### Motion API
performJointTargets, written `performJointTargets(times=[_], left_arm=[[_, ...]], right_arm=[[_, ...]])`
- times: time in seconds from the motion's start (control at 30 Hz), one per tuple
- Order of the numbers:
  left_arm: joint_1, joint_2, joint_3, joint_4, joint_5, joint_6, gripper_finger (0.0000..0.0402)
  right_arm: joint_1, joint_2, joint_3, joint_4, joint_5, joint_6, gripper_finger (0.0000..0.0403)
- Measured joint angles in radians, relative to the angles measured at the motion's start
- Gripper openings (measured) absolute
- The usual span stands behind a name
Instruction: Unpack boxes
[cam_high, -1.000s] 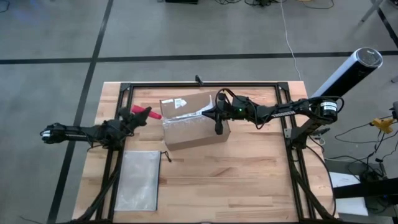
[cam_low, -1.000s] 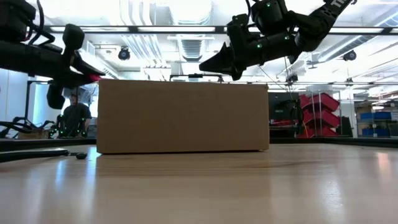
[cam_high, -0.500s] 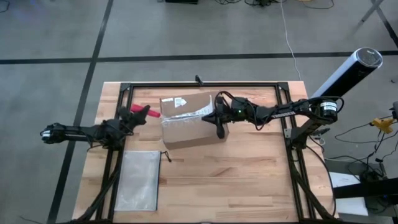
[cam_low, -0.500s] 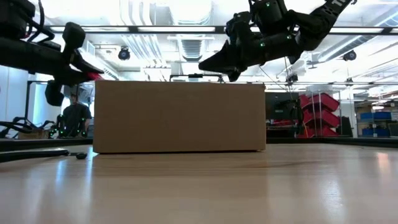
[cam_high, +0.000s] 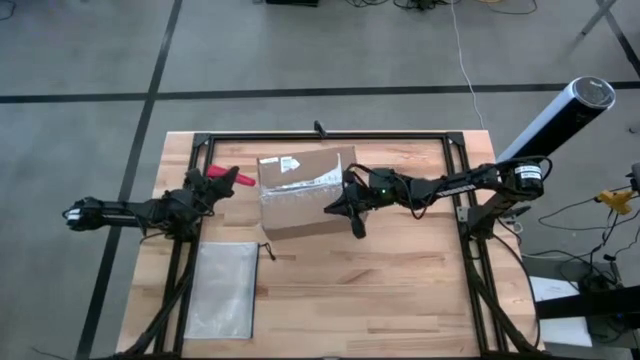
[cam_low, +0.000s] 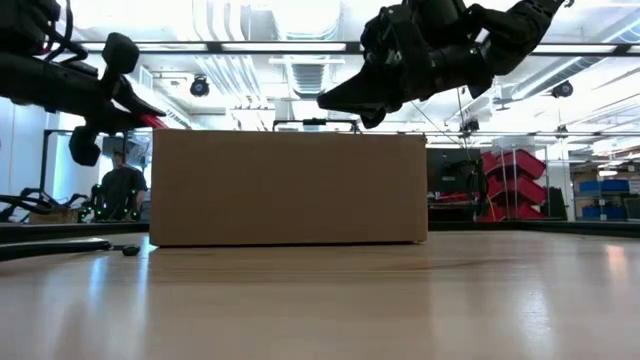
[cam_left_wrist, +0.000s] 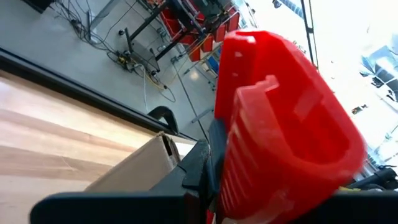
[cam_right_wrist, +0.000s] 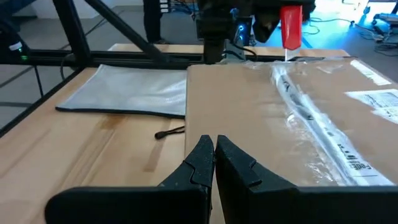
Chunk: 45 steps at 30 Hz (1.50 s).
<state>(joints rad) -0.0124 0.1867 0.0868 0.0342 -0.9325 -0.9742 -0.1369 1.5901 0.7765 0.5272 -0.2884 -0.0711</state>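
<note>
A: Where is the brown corrugated cardboard box (cam_high: 307, 192) with the clear packing tape and white label?

B: It sits flat on the pale wooden worktop (cam_high: 400, 280), in the far half, roughly midway between the two arms. In the low view (cam_low: 288, 187) it stands closed, its plain side facing the camera. A crinkled strip of clear tape runs along its top, and the white label (cam_high: 283, 163) lies near the far left corner.

A: And the right gripper (cam_high: 337, 207)?

B: Its fingers are pressed together, holding nothing. From above, the tips are at the box's near right part; the low view (cam_low: 330, 99) puts them slightly above the top face. The right wrist view shows the closed fingers (cam_right_wrist: 203, 158) over the box's near edge, pointing along the top.

A: The left gripper (cam_high: 207, 183)?

B: It hangs above the worktop just left of the box, fingers clamped on a small red plastic utility knife (cam_high: 229, 177). The knife points toward the box's far left corner and fills the centre-right of the left wrist view (cam_left_wrist: 280, 124).

A: Anything else on the worktop?

B: A flat translucent grey-white zip pouch (cam_high: 222, 289) lies near the front left, close to the box, with a small dark pull cord (cam_high: 267, 249) at its far corner.
</note>
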Motion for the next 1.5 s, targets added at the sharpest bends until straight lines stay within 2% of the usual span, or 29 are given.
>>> performJointTargets(times=[0.33, 0.93, 1.13, 1.3, 1.5], left_arm=[[0.000, 0.067, 0.003, 0.007, 0.013, -0.059, 0.0034], [0.000, 0.086, 0.003, 0.020, 0.095, -0.067, 0.0034], [0.000, 0.090, 0.003, 0.022, 0.094, -0.061, 0.0034], [-0.001, 0.093, 0.003, 0.022, 0.088, -0.048, 0.0034], [0.000, 0.092, 0.002, 0.022, 0.086, -0.037, 0.0034]], right_arm=[[0.011, 0.107, 0.002, 0.060, -0.013, 0.025, 0.0000], [0.015, 0.147, 0.076, 0.044, -0.032, 0.014, 0.0000], [0.019, 0.147, 0.094, 0.047, -0.060, 0.016, 0.0000], [0.035, 0.147, 0.128, 0.045, -0.159, 0.019, 0.0000], [0.083, 0.147, 0.178, -0.078, -0.183, -0.012, 0.0000]])
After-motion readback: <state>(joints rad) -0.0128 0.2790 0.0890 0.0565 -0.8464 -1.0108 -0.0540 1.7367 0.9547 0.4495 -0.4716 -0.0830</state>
